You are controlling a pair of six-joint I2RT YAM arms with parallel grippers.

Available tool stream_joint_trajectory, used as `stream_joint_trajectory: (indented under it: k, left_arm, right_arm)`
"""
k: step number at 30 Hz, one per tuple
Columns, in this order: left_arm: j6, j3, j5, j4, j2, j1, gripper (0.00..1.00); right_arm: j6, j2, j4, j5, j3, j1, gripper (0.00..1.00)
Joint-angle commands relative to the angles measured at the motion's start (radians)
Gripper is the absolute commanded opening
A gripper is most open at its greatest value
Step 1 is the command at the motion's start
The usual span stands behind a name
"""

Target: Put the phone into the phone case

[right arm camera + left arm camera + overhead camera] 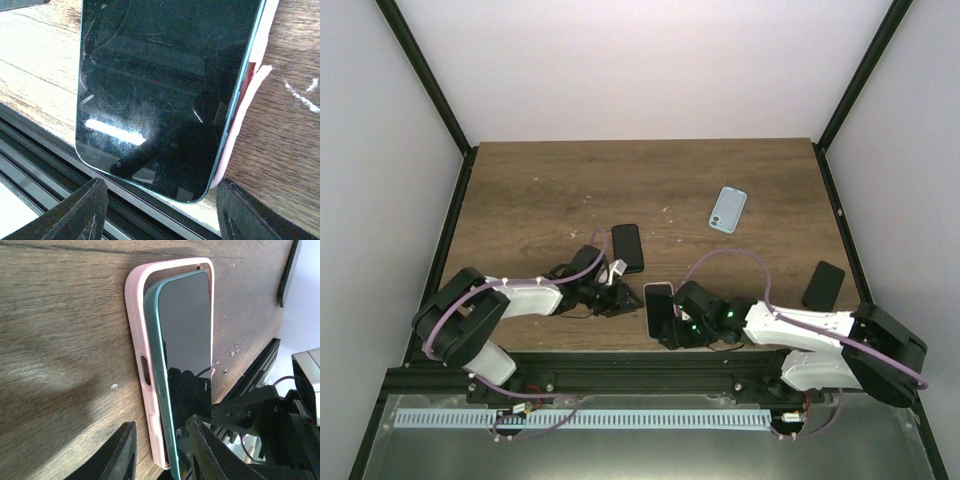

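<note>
Phone [185, 340] half in pink case [136, 340] at table [520, 190] near edge, needs pressing flat; left gripper [162, 455], right gripper [160, 210] spread.

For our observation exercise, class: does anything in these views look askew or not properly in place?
Yes. The teal phone sits askew in the pink phone case: its buttoned long edge rides above the case wall instead of lying flush inside.

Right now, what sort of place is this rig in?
Probably a lab test cell, not a home or shop: a wood table boxed in by white panels on black posts, a mounting rail at its near edge, and a spare phone and a blue one lying as props.
</note>
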Motion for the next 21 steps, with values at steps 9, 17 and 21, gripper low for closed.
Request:
stream_joint_trajectory:
  k: [9, 17, 21]
  left_arm:
    - [0.000, 0.018, 0.015, 0.046, 0.020, -0.006, 0.31]
    - [-0.003, 0.019, 0.015, 0.075, 0.062, -0.020, 0.28]
    - [-0.007, 0.021, 0.019, 0.099, 0.087, -0.029, 0.26]
  right_arm:
    - [-0.007, 0.110, -0.088, 0.152, 0.081, 0.064, 0.55]
    - [0.006, 0.130, -0.060, 0.182, 0.063, 0.065, 0.43]
    - [0.014, 0.140, -0.048, 0.191, 0.051, 0.066, 0.37]
